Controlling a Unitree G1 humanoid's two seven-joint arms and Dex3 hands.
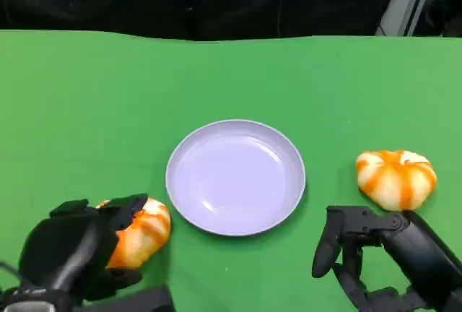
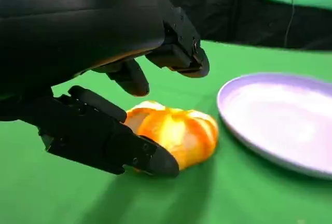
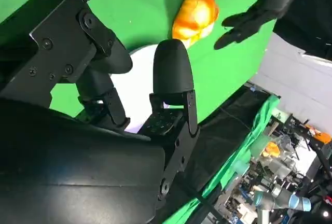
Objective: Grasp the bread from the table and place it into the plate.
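No legible writing | my left hand (image 1: 72,254) cups bread (image 1: 141,231), its near side hidden | my right hand (image 1: 375,254) nearly closed, empty | plate (image 1: 236,177) between them

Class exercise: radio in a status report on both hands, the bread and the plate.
Left robot hand cupped around orange-striped bread roll, roll still on green table. Right robot hand nearly closed, empty. Second striped roll untouched. Round lilac plate empty, path clear.

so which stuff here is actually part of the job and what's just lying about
Part of the job:
- bread by the left hand, its fingers around it
- plate, nothing on it
- left hand

Lying about:
- second bread, on the table beyond the right hand, untouched
- green table
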